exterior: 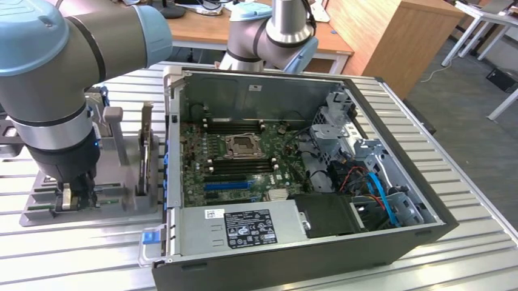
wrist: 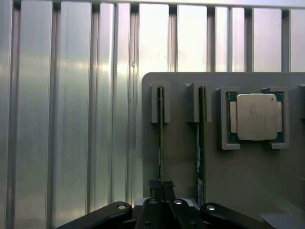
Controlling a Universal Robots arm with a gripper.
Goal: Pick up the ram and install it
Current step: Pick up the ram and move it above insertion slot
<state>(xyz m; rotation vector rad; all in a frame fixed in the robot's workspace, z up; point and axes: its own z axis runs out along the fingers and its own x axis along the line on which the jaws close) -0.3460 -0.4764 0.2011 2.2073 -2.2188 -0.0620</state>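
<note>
1. The black 2-fingered gripper (wrist: 161, 187) is sitting closed on the top edge of the long, thin green circuit-board ram stick (wrist: 161, 143), with 1 fingertip pressing on each face. In the exterior view the gripper (exterior: 69, 203) is hanging low over the holder at that view's left.
2. The ram stick is standing on edge in its slot in the flat grey plastic holder tray (wrist: 181, 143), with its far end tucked into a small grey bracket. It is not yet lifted out, as far as I can judge.
3. Just beside it, a 2nd green stick of the same kind (wrist: 199, 143) is standing in the neighbouring slot, and beyond that a square silver-capped processor (wrist: 256, 117) is lying in its own recess.
4. The tray is resting on the ribbed aluminium table (wrist: 71, 119).
5. Farther off, the open black computer case (exterior: 267, 91) is lying on its side, showing the green motherboard (exterior: 267, 176) and its dark memory slots (exterior: 235, 162) (these flank the processor socket).
6. Risks, in my judgement:
   - A narrow pinch on a thin edge may be letting the stick tilt or slip, especially if the bracket is dragging on it.
   - The gripper's outer links are passing close to the 2nd stick and could knock it.
   - A tilted stick would be meeting a memory slot crookedly, jamming there or stressing the motherboard.
</note>
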